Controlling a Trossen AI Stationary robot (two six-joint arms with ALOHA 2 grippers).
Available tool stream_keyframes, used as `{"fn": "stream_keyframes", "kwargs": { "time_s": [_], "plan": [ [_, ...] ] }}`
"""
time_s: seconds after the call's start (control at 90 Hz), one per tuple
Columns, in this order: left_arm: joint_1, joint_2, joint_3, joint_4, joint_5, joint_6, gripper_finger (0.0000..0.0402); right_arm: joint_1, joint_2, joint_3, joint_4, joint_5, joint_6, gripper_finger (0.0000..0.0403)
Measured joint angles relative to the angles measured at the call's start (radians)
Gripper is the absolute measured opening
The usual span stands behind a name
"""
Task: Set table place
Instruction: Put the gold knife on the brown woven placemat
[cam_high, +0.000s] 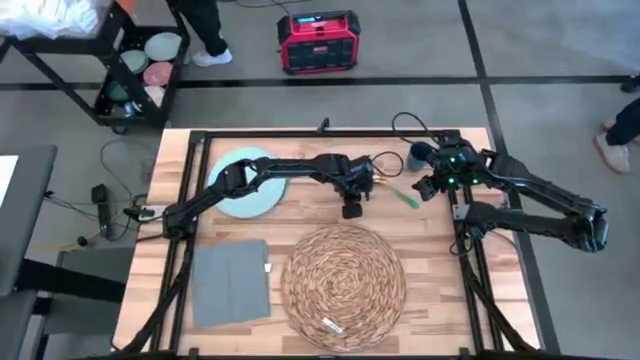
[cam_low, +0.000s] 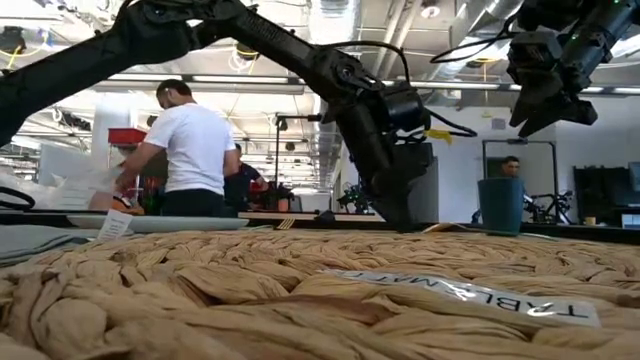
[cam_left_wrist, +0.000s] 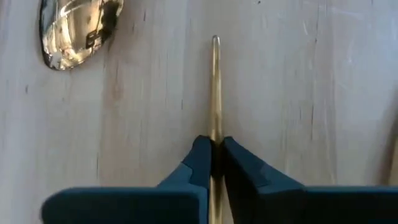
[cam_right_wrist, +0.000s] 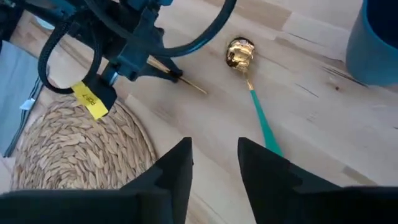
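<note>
The table (cam_high: 300, 215) bears the place, a round wicker placemat (cam_high: 343, 275) near its front edge. Just beyond the placemat's far rim, my left gripper (cam_high: 352, 208) is low at the tabletop, shut on a thin golden utensil (cam_left_wrist: 215, 81). A spoon with a golden bowl (cam_right_wrist: 239, 53) and a green handle (cam_right_wrist: 264, 121) lies flat on the wood to the right of it. My right gripper (cam_right_wrist: 214, 155) hangs open above the table near the spoon, with nothing between its fingers. My left gripper pinches the thin golden utensil between its two fingertips (cam_left_wrist: 202, 158), partway along its shaft (cam_left_wrist: 215, 134). The fingers come from above. The shaft's free end (cam_right_wrist: 200, 90) sticks out toward the spoon, about level and close to the wood; I cannot tell whether it is lifted clear.
A pale-blue plate (cam_high: 245, 185) sits at the far left under my left arm. A grey napkin (cam_high: 232, 280) lies left of the placemat. A dark blue cup (cam_high: 418, 155) stands at the far right. A paper label (cam_high: 330, 325) lies on the placemat. People stand beyond the table.
</note>
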Motion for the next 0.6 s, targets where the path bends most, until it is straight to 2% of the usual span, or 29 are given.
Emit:
{"fn": "stream_keyframes", "kwargs": {
  "time_s": [0.378,0.6],
  "plan": [
    [-0.005,-0.01,0.195,-0.222,-0.089,0.057,0.0001,0.0,0.0,0.0,0.007,0.018,-0.026,0.0111],
    [-0.035,-0.026,0.241,-0.283,-0.104,0.067,0.0,0.0,0.0,0.0,0.015,0.023,-0.048,0.0111]
  ]
}}
